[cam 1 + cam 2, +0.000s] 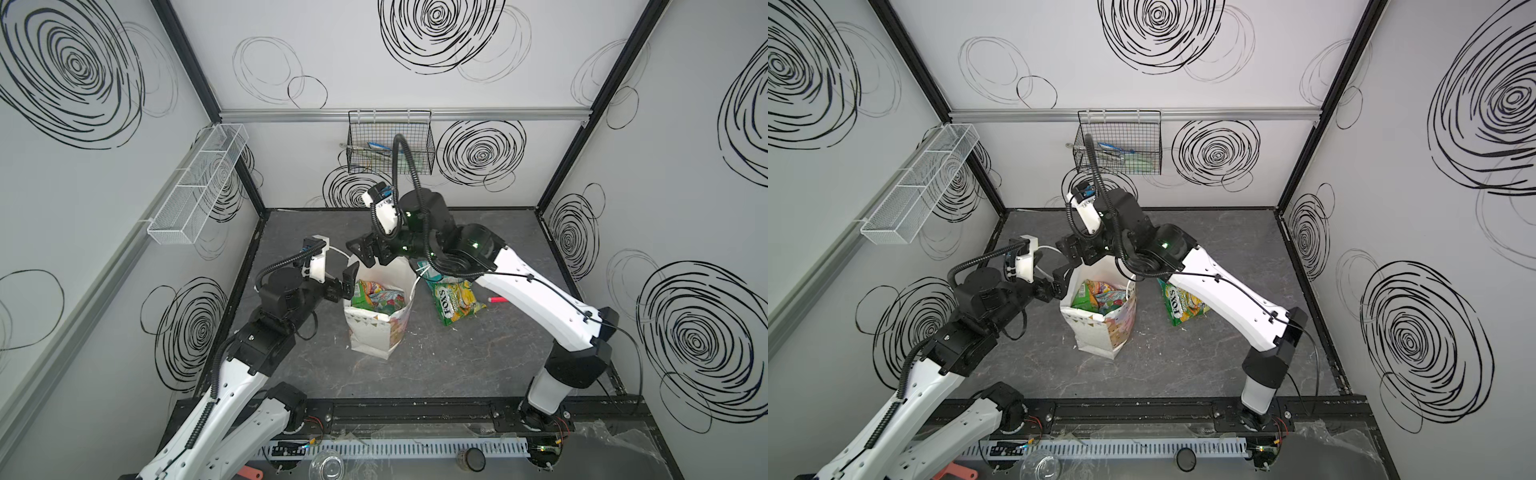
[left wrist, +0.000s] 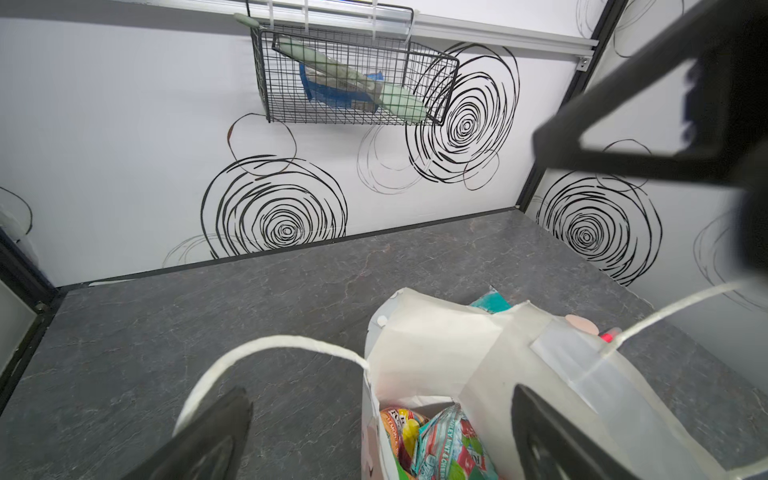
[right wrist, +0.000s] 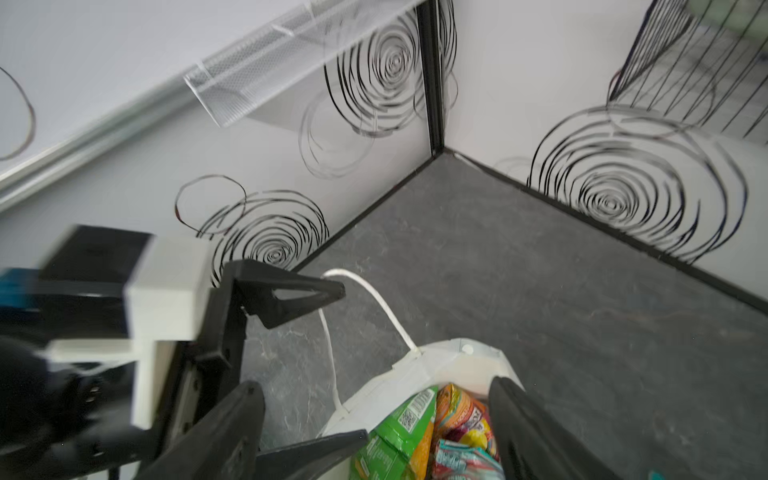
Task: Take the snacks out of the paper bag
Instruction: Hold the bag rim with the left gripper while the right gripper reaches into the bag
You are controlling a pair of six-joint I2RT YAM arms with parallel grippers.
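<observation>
Paper bag (image 1: 374,332) standing upright just left of centre in both top views, on the dark grey table (image 1: 457,374), its mouth open upward. Inside lie several snacks (image 1: 376,297): green, orange and multicoloured packets, packed close together. Two further packets lie on the table to the right of the bag. A green-and-yellow packet (image 1: 455,303) lettered "FOX'S" is just beside the bag. A teal packet (image 1: 430,270) lies behind it, partly hidden under the right arm (image 1: 540,303). A small pink-red stick (image 1: 496,299) lies farther right, apart from both.

The left gripper (image 1: 349,282) stands at the bag's left rim with its fingers spread; nothing is pinched between them. The left wrist view shows one finger (image 2: 220,432) outside the bag, close to the white cord handle (image 2: 270,345). The other is at the bag's open top; whether it reaches inside cannot be told.

The right gripper (image 1: 370,257) hangs over the far rim of the bag, near the centre of the frame; its fingers are likewise spread wide and empty. In the right wrist view one finger (image 3: 523,419) sits beside the packets at the mouth, the other outside the rim.

A black wire basket (image 1: 390,145) hangs on the back wall, upper centre.
</observation>
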